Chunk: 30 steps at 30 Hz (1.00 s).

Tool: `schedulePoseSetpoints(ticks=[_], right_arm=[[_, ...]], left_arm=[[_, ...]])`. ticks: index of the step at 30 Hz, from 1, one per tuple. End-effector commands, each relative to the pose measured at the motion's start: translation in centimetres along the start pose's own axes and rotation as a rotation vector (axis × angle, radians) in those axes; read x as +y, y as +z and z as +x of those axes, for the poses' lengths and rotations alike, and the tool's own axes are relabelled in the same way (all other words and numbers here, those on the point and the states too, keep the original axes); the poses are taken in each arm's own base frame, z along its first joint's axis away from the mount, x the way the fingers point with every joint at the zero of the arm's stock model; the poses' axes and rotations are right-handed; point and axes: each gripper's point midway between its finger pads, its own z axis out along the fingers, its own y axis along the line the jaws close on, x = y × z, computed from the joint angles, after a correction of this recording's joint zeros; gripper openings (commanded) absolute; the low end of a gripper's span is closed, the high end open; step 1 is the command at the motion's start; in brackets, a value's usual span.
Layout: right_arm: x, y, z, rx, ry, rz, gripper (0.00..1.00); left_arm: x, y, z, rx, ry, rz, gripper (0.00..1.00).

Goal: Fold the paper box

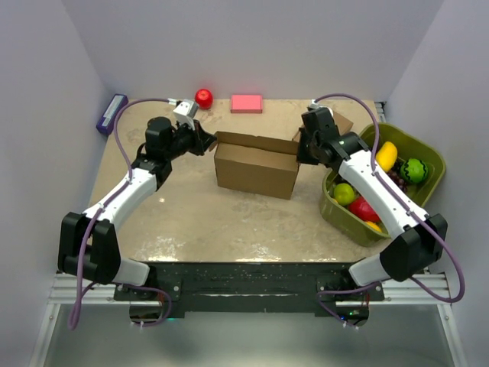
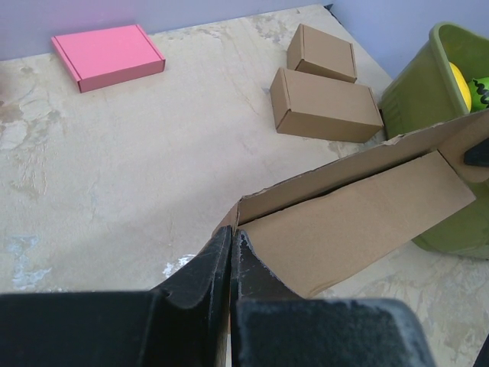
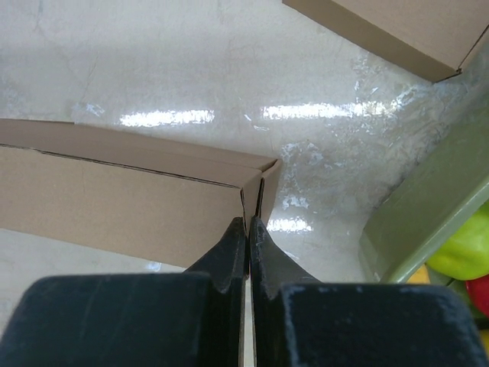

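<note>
Now the paper box point(image 1: 256, 167) sits near the centre of the frame in the overhead view, on the table point(image 1: 199, 222). It is partly formed, with its front wall upright and a long panel raised along the back edge. The left gripper point(image 2: 231, 235) reaches the box's left end from the left of the frame. In its wrist view the two black fingers are pressed together on the thin cardboard at that corner, where two walls meet. The right gripper point(image 3: 249, 223) comes at the opposite end from the right of the frame, and its fingers are likewise pinched together on the upright cardboard edge at that corner.

Two small closed brown boxes point(image 2: 325, 107) lie side by side on the table behind the paper box, in the upper right of the left wrist view. A flat pink box point(image 1: 246, 103) lies at the upper centre of the overhead frame, with a red round object point(image 1: 203, 98) just left of it. A green bin point(image 1: 428, 157) holding coloured fruit sits at the right edge, under the right arm.
</note>
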Motion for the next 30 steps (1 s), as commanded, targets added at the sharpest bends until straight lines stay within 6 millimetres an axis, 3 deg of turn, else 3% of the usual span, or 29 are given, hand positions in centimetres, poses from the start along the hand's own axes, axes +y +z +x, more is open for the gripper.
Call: schedulePoseSetpoints(ticks=[1, 17, 26, 30], right_arm=[[1.8, -0.2, 0.4, -0.018, 0.048, -0.055, 0.0], [0.7, 1.5, 4.5, 0.021, -0.039, 0.064, 0.0], [0.5, 1.8, 5.2, 0.021, -0.053, 0.091, 0.0], [0.6, 1.6, 5.0, 0.016, -0.052, 0.088, 0.0]], left_arm=[[-2.4, -0.1, 0.8, 0.049, -0.005, 0.078, 0.0], [-2.9, 0.1, -0.1, 0.032, -0.037, 0.09, 0.0], [-2.9, 0.3, 0.0, 0.053, -0.098, 0.074, 0.0], [-2.2, 0.1, 0.6, 0.083, -0.068, 0.044, 0.19]])
